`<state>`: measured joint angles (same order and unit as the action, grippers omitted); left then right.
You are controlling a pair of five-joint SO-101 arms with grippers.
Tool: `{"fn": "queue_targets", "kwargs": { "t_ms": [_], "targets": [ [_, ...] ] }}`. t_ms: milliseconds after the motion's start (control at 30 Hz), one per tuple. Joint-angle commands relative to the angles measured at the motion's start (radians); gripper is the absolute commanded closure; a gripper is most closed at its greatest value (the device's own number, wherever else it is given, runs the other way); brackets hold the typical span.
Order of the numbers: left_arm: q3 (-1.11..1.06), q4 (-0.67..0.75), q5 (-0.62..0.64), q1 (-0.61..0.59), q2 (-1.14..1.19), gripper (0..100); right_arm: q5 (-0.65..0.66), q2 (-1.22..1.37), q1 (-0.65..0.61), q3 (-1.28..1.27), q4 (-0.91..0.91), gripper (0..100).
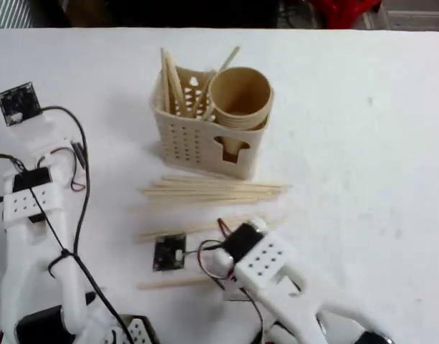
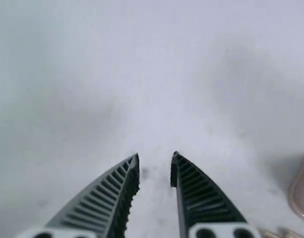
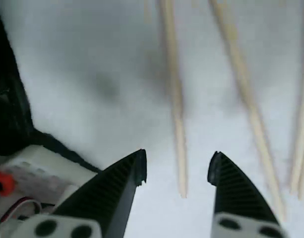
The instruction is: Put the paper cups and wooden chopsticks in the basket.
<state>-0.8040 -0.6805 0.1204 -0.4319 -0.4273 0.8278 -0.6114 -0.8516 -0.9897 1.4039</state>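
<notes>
In the basket (image 1: 198, 147): paper cups (image 1: 240, 97) & a few chopsticks (image 1: 172, 79); loose sticks (image 1: 212, 190) lie on the bench (image 1: 362, 143) just beside it. The right tool (image 3: 176, 168) is spread apart w/ one stick (image 3: 174, 99) ending between its tips. The left tool (image 2: 155, 171) is slightly parted over bare bench.

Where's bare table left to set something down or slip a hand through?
Free: the wide table patch right of the basket, the strip behind the basket, and the gap between the left arm and the basket. Crowded: in front of the basket, where loose chopsticks lie and the right end effector hangs open over one.
</notes>
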Motion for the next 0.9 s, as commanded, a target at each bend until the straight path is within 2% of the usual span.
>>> {"fn": "queue_targets", "kwargs": {
  "t_ms": [0, 233, 500, 733, 867],
  "targets": [
    [0.008, 0.021, -0.008, -0.004, -0.027, 88, 0.072, 0.012, -0.007, -0.031, -0.099, 78.3],
    [0.008, 0.02, -0.008, -0.004, -0.027, 88, 0.092, 0.013, 0.001, -0.158, -0.277, 78.5],
    [0.009, 0.015, -0.008, -0.004, -0.027, 88, 0.1, 0.022, 0.071, -0.184, -0.4, 91.5],
    [0.008, 0.015, -0.008, -0.002, -0.027, 88, 0.1, 0.024, 0.07, -0.218, -0.458, 90.5],
    [0.008, 0.015, -0.008, -0.002, -0.027, 88, 0.1, 0.024, 0.071, -0.221, -0.458, 80.1]
  ]
}}
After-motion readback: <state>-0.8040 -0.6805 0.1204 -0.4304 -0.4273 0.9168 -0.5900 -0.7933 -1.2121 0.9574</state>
